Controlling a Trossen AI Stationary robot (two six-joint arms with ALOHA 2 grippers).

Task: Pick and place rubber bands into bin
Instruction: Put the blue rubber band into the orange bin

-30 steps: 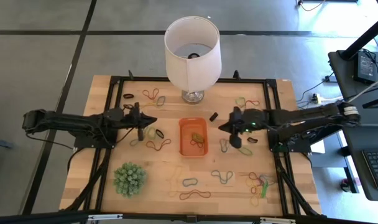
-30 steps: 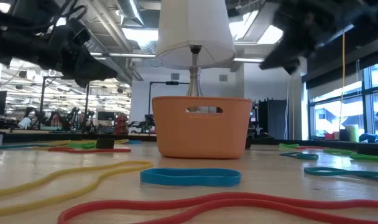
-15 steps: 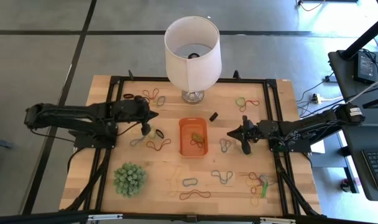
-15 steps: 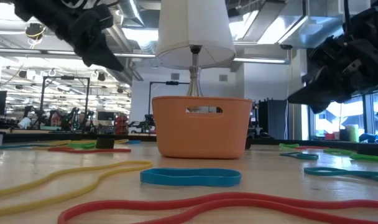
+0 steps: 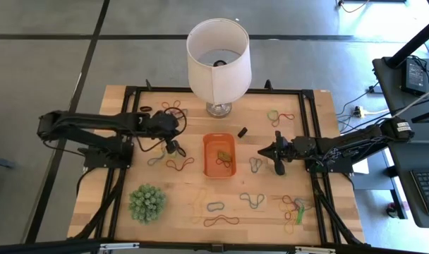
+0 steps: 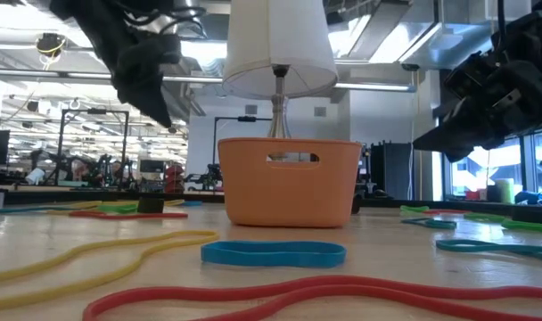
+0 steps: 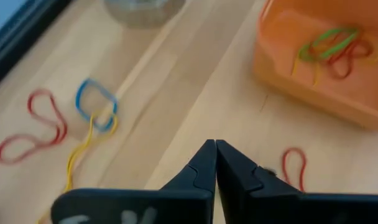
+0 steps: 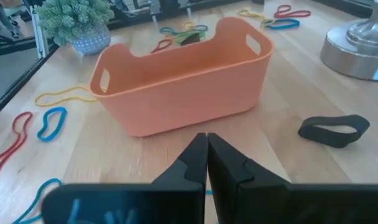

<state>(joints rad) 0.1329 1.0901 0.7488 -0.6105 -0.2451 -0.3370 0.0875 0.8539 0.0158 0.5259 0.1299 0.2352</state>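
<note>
- Standing by the table (image 5: 123,212), so here's the layout: the orange bin (image 5: 219,155) sits about dead centre, in front of the white lamp (image 5: 217,60).
- left end effector (image 5: 178,129) is up off the wood, just to the bin's left, fingers pressed together with nothing between them. Wrist cam shows the tips meeting in a point over bare wood (image 7: 212,163).
- right end effector (image 5: 261,151) is on the other side of the bin, also raised, also pinched closed and empty, aimed at the bin's side wall (image 8: 183,87).
- rubber bands (image 5: 179,164) are scattered all over: a bunch between the left arm and the bin, more along the front edge, a tangle at the front right corner (image 5: 294,209).
- A few bands are already lying inside the bin: green, red, yellowish (image 7: 331,48).
- One black band (image 8: 333,130) lies flat near the lamp's base.
- Spiky green plant (image 5: 146,203) sits front left.
</note>
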